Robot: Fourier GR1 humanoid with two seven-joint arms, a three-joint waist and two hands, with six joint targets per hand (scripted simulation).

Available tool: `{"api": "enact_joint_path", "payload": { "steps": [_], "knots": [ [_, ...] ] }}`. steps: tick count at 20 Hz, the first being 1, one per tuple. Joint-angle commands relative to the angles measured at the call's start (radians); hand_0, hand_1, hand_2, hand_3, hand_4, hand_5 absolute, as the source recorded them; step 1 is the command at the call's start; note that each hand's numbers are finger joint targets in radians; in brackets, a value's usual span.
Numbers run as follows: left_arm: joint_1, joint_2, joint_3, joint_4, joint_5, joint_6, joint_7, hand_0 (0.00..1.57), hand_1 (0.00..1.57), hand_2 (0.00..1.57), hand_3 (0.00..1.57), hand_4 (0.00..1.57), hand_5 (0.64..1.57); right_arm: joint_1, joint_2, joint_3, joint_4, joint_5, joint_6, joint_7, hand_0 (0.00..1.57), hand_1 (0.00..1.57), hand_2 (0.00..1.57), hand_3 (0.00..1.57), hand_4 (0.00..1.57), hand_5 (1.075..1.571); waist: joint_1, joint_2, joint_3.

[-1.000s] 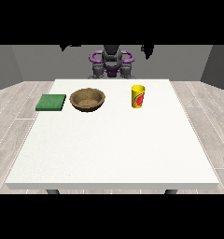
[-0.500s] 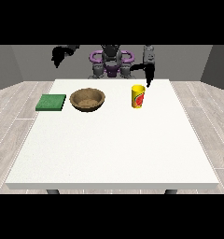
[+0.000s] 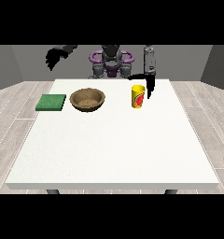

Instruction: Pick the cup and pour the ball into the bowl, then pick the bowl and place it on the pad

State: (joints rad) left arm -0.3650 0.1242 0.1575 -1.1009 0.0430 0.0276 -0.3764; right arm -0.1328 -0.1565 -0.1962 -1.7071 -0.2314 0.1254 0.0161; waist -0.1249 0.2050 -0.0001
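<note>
A large white rectangular table (image 3: pixel 114 149) with a thin flat top fills most of the view, two dark legs just showing under its near edge. Around it lies a floor of pale grey wood-look planks (image 3: pixel 13 121). Behind stands a plain dark grey wall (image 3: pixel 20 65), evenly lit, lighter at the left.

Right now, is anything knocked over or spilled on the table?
No, nothing stands out. The yellow cup stands upright, the brown bowl sits level beside the flat green pad, and nothing is spilled on the table.
</note>
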Motion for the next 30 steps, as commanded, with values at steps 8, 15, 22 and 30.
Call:
{"api": "enact_joint_path", "payload": {
  "steps": [8,15,22,30],
  "knots": [
    [-0.099,0.049,0.104,0.368,0.023,-0.026,-0.281,0.0,0.0,0.0,0.0,0.36,1.464,0.001,-0.053,-0.027,-0.011,-0.041,0.081,-0.031,0.0,0.0,0.0,0.0,0.67,1.564,-0.061,0.071,-0.0007],
    [-0.124,0.059,0.097,0.467,-0.08,0.176,-0.376,1.25,1.25,1.57,1.57,1.33,1.491,-0.057,-0.114,-0.085,-0.071,-0.153,0.11,0.059,0.0,0.0,0.0,0.16,0.65,1.569,-0.134,0.102,-0.001],
    [-0.195,0.067,0.064,0.481,-0.125,0.264,-0.259,1.28,1.28,1.57,1.57,1.41,1.413,-0.042,-0.207,-0.179,0.078,-0.233,0.212,0.065,0.0,0.0,0.0,0.18,0.63,1.566,-0.115,0.011,0.0005],
    [-0.288,0.053,-0.202,0.474,-0.495,0.583,0.045,1.34,1.34,1.57,1.57,1.41,1.525,-0.044,-0.184,-0.154,0.231,-0.2,0.198,0.087,0.0,0.0,0.0,0.25,0.63,1.562,-0.098,-0.171,0.0062]
  ]
}}
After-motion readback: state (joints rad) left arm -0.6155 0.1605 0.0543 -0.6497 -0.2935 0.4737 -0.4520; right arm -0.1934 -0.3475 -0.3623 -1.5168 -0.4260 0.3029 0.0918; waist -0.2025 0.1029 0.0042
